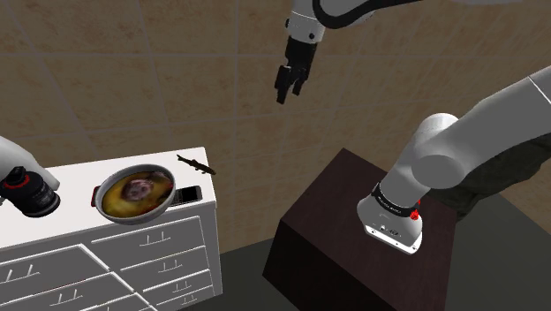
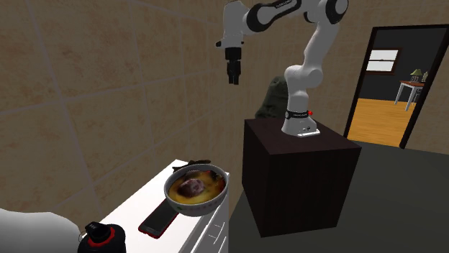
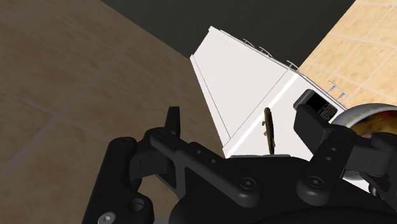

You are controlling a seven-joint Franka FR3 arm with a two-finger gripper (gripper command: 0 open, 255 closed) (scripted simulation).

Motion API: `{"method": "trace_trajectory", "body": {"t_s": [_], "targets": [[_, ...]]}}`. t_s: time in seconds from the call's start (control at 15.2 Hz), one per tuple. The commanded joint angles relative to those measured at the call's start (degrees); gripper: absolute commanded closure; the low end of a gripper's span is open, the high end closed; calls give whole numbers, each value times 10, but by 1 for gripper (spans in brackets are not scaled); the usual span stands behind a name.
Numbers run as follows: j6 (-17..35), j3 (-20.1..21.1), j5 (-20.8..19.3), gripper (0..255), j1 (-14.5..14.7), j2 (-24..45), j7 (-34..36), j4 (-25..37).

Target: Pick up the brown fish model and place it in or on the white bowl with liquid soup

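The brown fish model lies flat on the white cabinet top, near its back corner on the shoulder view's right. It is thin and dark. In front of it stands the white bowl of brownish soup, also seen from the second exterior view and beside the fish in the wrist view. My gripper hangs high in the air, well above and to the right of the cabinet, pointing down. Its fingers stand apart with nothing between them.
A black phone lies beside the bowl at the cabinet's front edge. A black camera with red trim and a white rounded object sit at the cabinet's far end. The dark stand is apart from the cabinet. An open doorway shows behind.
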Motion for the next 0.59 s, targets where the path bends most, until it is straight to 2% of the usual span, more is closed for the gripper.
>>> {"method": "trace_trajectory", "body": {"t_s": [0.0, 0.53], "targets": [[31, 13, 0, 0, 7, 42, 7, 10], [129, 52, -28, 0, 24, 214, 38, 81]]}}
